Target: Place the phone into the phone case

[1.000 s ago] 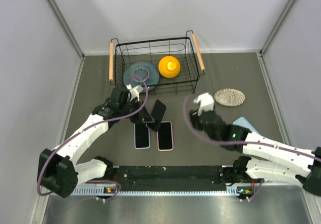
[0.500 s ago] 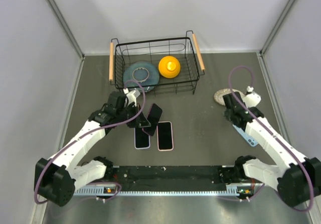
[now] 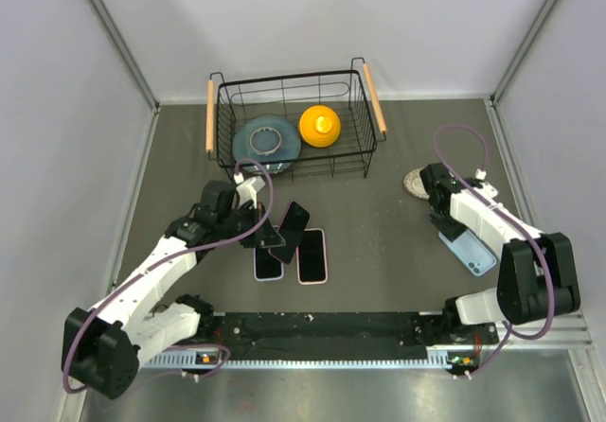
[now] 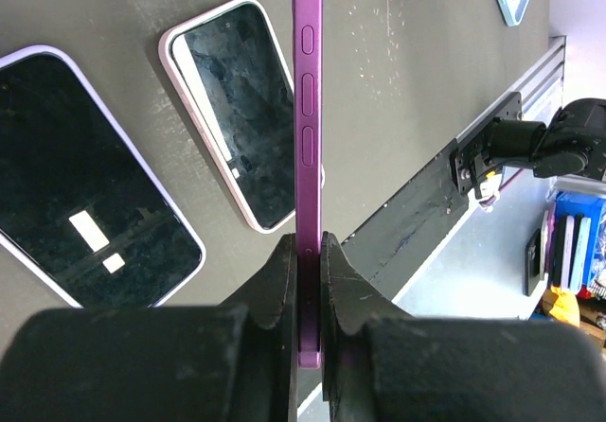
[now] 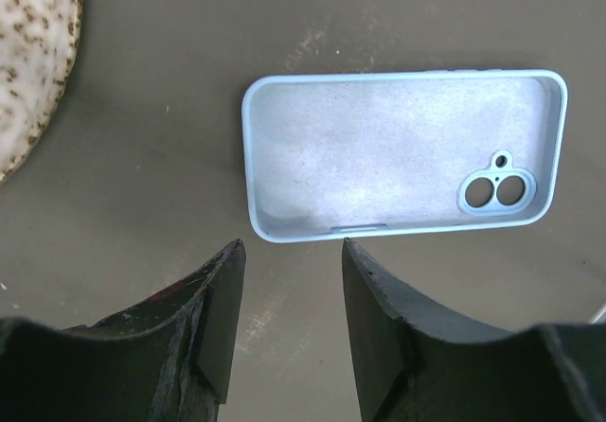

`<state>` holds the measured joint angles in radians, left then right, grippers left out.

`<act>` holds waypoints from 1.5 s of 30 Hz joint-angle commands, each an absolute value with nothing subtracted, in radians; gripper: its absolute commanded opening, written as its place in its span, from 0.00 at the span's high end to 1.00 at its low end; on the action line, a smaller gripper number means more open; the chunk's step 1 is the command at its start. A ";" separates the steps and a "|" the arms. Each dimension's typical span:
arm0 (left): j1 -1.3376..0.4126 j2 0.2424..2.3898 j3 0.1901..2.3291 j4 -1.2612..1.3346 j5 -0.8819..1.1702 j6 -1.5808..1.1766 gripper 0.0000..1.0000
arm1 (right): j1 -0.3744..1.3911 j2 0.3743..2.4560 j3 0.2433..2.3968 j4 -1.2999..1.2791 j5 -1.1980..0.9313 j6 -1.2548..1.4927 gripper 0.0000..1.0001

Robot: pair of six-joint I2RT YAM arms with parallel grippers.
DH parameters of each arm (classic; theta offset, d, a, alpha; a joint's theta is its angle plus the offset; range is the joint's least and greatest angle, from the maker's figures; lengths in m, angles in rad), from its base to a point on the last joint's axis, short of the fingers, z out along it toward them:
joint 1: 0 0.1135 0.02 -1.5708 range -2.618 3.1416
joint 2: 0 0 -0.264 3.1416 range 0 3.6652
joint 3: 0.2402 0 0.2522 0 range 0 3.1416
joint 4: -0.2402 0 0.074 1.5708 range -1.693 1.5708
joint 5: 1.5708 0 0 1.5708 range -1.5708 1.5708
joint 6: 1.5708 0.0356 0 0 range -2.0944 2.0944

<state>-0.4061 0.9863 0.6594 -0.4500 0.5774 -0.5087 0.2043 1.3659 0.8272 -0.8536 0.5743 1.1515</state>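
While L gripper (image 4: 305, 252) pinches phone (image 4: 307, 110), 2 cased phones (image 4: 232, 110) lie below.

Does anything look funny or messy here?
Nothing is spilled or broken. Only the purple phone sits oddly: the left gripper pinches it on edge above two flat phones, far from the empty blue case.

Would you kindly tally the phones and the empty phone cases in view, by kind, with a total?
Phones: 3 (slim purple phone pinched in the left end effector; lilac-rimmed black-screen phone; pink-rimmed black-screen phone)
Empty cases: 1 (light-blue silicone phone case)
Total: 4
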 commanded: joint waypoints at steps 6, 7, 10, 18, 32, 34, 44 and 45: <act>-0.402 0.959 0.687 -0.380 0.629 -0.476 1.00 | 0.173 1.454 0.904 -0.830 0.637 1.195 0.54; -0.402 0.960 0.686 -0.379 0.627 -0.476 1.00 | 0.172 1.459 0.902 -0.822 0.640 1.198 0.55; -0.400 0.962 0.680 -0.376 0.635 -0.482 1.00 | 0.164 1.480 0.897 -0.808 0.629 1.209 0.54; -0.400 0.950 0.680 -0.380 0.630 -0.483 1.00 | 0.161 1.542 0.851 -0.675 0.586 1.138 0.57; -0.399 0.940 0.698 -0.399 0.621 -0.514 1.00 | 0.160 1.404 0.747 -0.513 0.370 0.809 1.00; -0.399 0.937 0.696 -0.400 0.620 -0.523 1.00 | 0.161 1.349 0.712 -0.467 0.283 0.720 1.00; -0.385 0.945 0.687 -0.385 0.629 -0.558 1.00 | 0.414 1.025 0.664 -0.503 0.015 0.335 1.00; -0.385 0.946 0.681 -0.379 0.633 -0.571 1.00 | 0.469 0.999 0.661 -0.512 0.015 0.324 1.00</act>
